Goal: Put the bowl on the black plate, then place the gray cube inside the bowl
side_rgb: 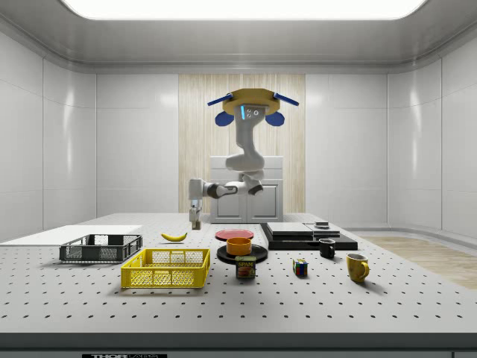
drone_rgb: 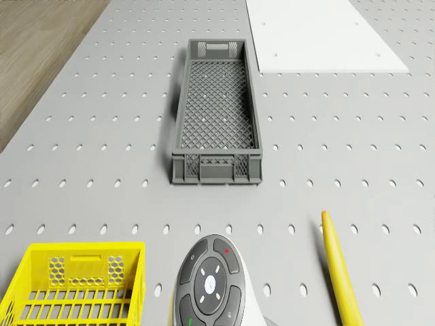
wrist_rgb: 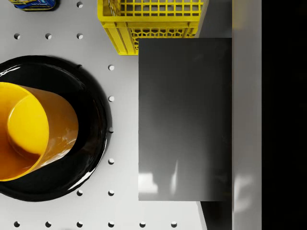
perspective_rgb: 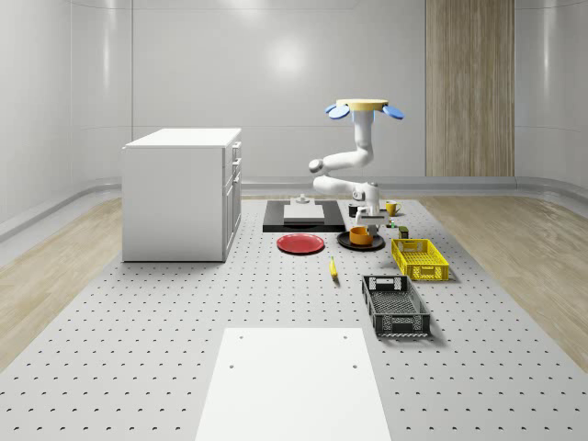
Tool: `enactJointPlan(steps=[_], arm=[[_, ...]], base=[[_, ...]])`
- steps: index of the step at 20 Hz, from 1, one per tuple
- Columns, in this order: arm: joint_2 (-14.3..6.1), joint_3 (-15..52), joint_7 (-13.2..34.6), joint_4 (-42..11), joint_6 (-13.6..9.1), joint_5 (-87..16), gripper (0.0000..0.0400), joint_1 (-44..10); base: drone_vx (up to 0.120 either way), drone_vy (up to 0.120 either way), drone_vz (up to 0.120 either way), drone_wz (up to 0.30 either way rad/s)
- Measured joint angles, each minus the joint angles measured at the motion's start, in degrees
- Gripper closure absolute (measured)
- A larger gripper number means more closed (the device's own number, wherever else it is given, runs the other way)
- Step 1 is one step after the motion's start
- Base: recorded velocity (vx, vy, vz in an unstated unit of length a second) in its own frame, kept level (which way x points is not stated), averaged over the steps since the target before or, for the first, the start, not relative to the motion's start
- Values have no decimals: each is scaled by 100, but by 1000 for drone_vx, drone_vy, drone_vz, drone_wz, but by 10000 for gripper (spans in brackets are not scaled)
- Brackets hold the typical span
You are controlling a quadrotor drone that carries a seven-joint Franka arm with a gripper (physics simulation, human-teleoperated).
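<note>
Reading the whole-scene view from left to right: the red plate (perspective_rgb: 300,243) sits left of centre, and I have no business with it. Just right of it is the black plate (perspective_rgb: 342,242), and the bowl (perspective_rgb: 360,235) is standing upright on it, so I judge step one done. My gripper (perspective_rgb: 367,219) hangs right above that bowl, a little right of centre, and my drone (perspective_rgb: 365,108) hovers high over the same patch of counter (perspective_rgb: 184,349). Further right is the yellow crate (perspective_rgb: 420,259), close enough to mind.

In the wrist view the gray cube (wrist_rgb: 184,120) sits big and square in front of the camera. I read that as my gripper clamped onto it, narrowed to the cube's width. The bowl's open mouth lies off to one side of the cube, not beneath it, with bare counter behind the block.

So the job now is the drop, and the trick is patience. I'd slide sideways until the cube covers the bowl's mouth, then settle the hover. I'd lower until the cube is inside the rim, and only then open. Letting go early risks clipping the rim and tipping the bowl off the plate.
</note>
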Motion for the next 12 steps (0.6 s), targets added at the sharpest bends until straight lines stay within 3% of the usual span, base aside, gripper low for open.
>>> enactJointPlan(steps=[4,7,12], arm=[[1,0,-1,0,-1,-1,150,1],[2,-1,-1,0,-2,-1,150,2],[4,-1,-2,0,-4,-2,150,3]], base=[[-120,-100,120,0],[-67,-27,0,0],[-120,0,0,0]])
